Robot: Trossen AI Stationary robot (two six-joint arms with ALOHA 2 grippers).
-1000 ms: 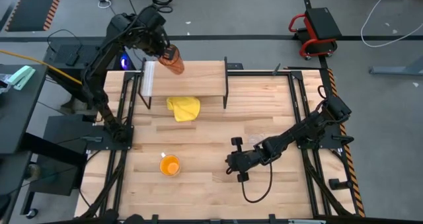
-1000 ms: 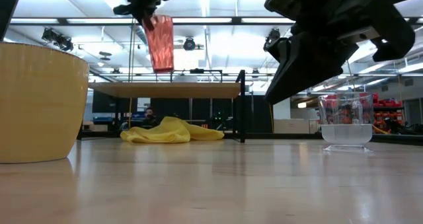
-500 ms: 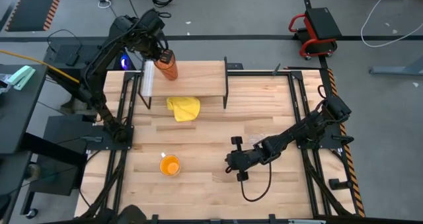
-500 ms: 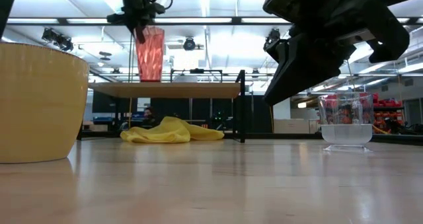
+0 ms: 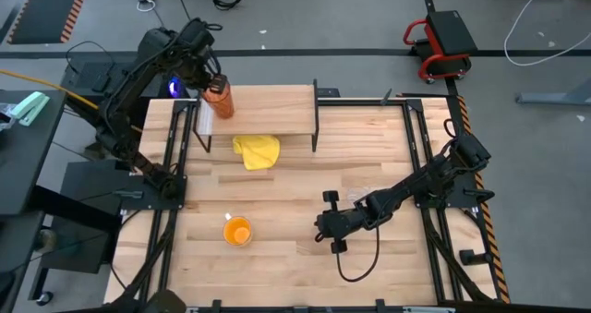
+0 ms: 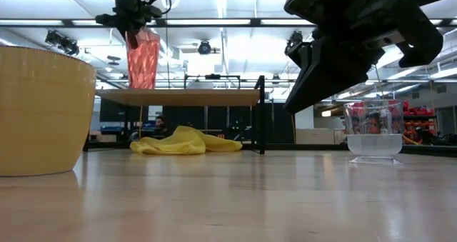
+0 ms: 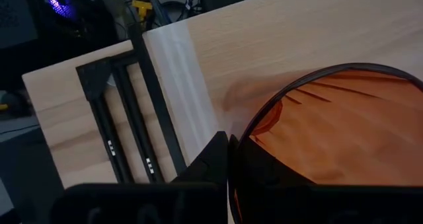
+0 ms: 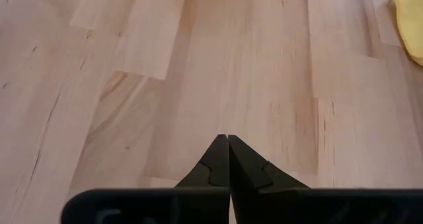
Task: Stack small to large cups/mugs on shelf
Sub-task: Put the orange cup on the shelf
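left gripper point(image 5: 211, 80) pinched on the tumbler point(image 6: 142, 58) rim, shelf point(image 5: 277, 110) right under it, right gripper point(image 8: 228, 145) clamped shut — holding nothing, bare table point(image 8: 218, 65) past its tips

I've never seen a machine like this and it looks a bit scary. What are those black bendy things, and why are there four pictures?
They are two robot arms at a wooden table. One camera looks down from above, one sits low on the table, and one rides on each arm's wrist. The left gripper has its fingers shut on the rim of a tall orange-red tumbler, holding it upright at the left end of a small shelf; whether it touches the board is unclear. The right gripper waits over the table, fingers shut on nothing. On the table lie a yellow cloth, an orange mug and a small clear cup.
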